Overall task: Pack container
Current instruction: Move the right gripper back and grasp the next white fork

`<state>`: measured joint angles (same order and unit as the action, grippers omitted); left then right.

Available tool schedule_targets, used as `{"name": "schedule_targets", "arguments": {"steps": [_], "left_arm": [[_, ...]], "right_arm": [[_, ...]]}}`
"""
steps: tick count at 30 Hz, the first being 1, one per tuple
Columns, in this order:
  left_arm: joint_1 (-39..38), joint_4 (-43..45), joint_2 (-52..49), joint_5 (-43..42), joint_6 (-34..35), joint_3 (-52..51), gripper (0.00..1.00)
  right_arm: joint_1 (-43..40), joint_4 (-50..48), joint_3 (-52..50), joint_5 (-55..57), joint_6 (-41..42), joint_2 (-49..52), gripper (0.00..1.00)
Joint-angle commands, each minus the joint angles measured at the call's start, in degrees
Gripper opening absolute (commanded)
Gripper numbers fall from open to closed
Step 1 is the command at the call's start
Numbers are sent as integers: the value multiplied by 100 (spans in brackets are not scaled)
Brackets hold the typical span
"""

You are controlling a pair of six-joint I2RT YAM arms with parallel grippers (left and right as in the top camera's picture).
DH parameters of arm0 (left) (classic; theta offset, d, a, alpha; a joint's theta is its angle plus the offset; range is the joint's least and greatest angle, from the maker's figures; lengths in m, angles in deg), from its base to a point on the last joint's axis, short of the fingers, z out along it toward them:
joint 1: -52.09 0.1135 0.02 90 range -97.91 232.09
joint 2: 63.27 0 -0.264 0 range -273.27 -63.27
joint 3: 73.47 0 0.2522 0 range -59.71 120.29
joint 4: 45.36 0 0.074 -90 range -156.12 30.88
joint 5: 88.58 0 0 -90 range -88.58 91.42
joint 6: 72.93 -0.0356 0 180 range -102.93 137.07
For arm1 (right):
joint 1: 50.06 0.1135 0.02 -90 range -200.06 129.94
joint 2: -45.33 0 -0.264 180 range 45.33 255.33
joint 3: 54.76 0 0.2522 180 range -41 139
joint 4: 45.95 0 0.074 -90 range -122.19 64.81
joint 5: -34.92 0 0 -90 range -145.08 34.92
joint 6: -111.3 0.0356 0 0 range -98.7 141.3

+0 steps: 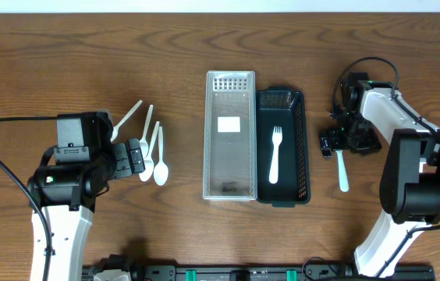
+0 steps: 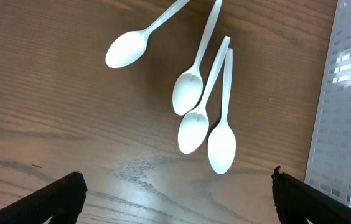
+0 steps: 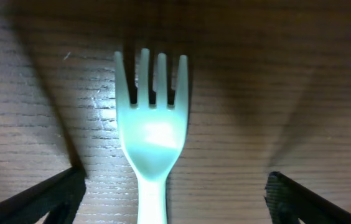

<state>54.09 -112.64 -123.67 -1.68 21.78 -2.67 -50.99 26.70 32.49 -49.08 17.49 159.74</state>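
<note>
I count four white spoons (image 2: pixel 193 132) lying close together on the left side of the table (image 1: pixel 48 62). There are two white forks; one fork (image 1: pixel 275 152) lies inside the black tray (image 1: pixel 304 156), and the other fork (image 1: pixel 342 173) lies on the wood to the right of it. There are two trays; the black tray and a see-through tray (image 1: pixel 230 82) with little holes sit side by side in the middle.

From above I see both arms and both trays. The left wrist camera shows the spoon bowls up close and one edge of the see-through tray. The right wrist camera shows the other fork's prongs and upper handle, brightly lit.

The left gripper (image 1: pixel 136 156) is wide open near the spoon bowls, holding nothing. The right gripper (image 1: pixel 331 144) is open too, one finger on each side of the other fork, not touching it.

The table is brown wood with wavy lines; a pale strip shows past its far edge.
</note>
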Motion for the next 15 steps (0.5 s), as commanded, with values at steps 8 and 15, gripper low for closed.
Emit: {"name": "schedule_targets", "arguments": {"steps": [8,15], "left_arm": [[17,-2,-22,-57,35,105,97],[17,-2,-22,-57,35,105,97]], "right_arm": [[50,42,-35,127,55,177,48],[52,39,-35,125,57,177,33]]}}
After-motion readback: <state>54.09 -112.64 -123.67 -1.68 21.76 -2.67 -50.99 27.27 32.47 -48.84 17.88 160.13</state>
